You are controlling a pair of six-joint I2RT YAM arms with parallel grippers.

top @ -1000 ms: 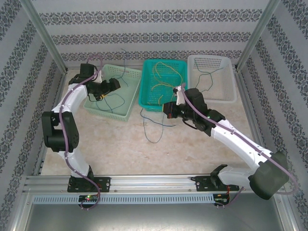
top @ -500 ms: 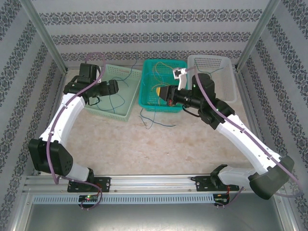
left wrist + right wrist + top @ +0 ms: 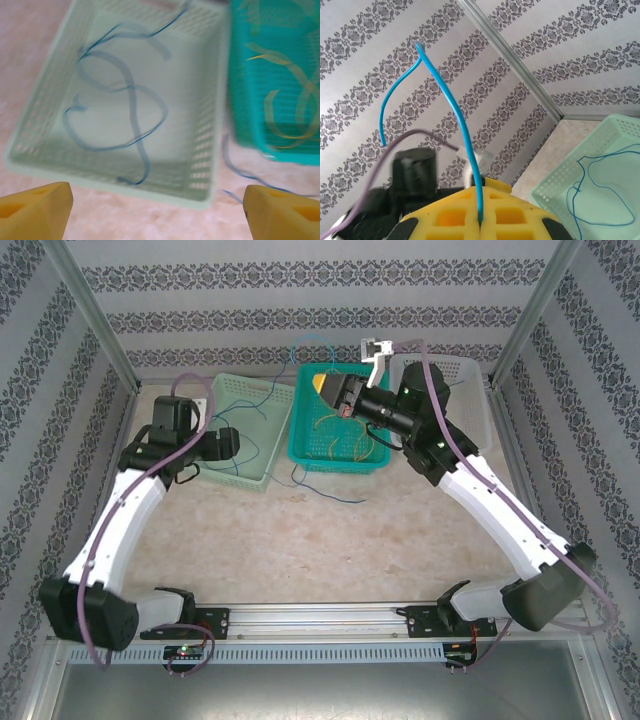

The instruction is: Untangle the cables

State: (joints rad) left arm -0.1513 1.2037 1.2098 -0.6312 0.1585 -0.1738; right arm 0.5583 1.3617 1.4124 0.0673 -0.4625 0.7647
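Pinching a blue cable (image 3: 465, 130) between pressed-together yellow pads, the right gripper (image 3: 480, 224) holds it high above the teal basket (image 3: 297, 420), likely to draw it free of the other blue cable on the table. Other blue cables (image 3: 125, 100) lie loose in the pale green basket (image 3: 205, 150) toward the table's (image 3: 300, 540) far left corner. The left gripper (image 3: 157, 200) hovers over that basket's near rim, fingers spread, probably ready to pick.

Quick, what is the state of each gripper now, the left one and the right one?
Left gripper: open, holding nothing.
Right gripper: shut on a thin blue cable.
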